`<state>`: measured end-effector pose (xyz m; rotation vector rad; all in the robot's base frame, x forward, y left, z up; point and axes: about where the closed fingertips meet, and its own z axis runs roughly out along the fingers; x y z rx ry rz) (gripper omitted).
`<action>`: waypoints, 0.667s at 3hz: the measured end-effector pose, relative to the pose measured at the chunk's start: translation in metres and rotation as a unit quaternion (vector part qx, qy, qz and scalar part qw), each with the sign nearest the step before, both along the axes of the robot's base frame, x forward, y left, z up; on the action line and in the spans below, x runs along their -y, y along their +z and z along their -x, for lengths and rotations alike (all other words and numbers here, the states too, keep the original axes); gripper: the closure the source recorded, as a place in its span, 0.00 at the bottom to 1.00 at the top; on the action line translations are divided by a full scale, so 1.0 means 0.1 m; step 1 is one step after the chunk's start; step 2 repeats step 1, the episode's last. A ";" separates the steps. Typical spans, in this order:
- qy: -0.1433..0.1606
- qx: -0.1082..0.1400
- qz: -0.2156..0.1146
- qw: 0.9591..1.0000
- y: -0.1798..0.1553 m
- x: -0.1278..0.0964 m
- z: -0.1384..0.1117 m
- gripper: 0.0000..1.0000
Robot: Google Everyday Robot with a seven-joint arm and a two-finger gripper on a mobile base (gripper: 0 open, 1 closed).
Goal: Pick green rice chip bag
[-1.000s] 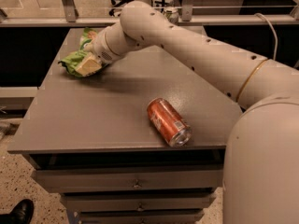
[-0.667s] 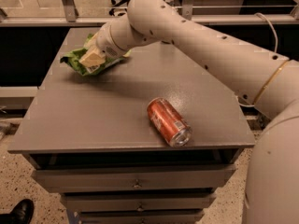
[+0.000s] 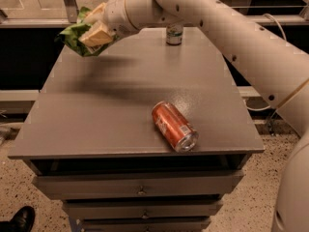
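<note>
End effector (image 3: 94, 30): located at the upper left of the camera view, over the rear left corner of the grey flat-topped counter (image 3: 120, 105). Its two pale fingers (image 3: 100, 33) are closed tight on the crinkly plastic green rice chip bag (image 3: 72, 36), with bag material pinched between them and bunched around them.

Green rice chip bag: held in the end effector, protruding to the left and below the fingers. It appears clear of the counter surface; a soft shadow (image 3: 113, 62) lies on the counter just to the right of and below it.

Arm: the white jointed robot arm (image 3: 217, 28) enters from the right edge and runs across the top of the view to the end effector.

Other items on the counter:
- Red cylindrical metal soda can (image 3: 175, 133), lying on its side near the front edge, right of centre, silver end facing the front right. It is well apart from the bag.
- Green-and-white upright can (image 3: 174, 34), standing at the rear edge, its upper part hidden behind the arm.

Below the counter top: grey drawer fronts (image 3: 140, 185) with small central pulls.

Floor: a speckled floor (image 3: 14, 182), with a black shoe (image 3: 21, 219) at the lower left corner.
</note>
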<state>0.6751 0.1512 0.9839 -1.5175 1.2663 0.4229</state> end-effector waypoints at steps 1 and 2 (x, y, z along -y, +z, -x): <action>-0.001 -0.004 0.004 1.000 -0.05 -0.03 0.01 1.00; -0.001 -0.004 0.004 1.000 -0.05 -0.03 0.01 1.00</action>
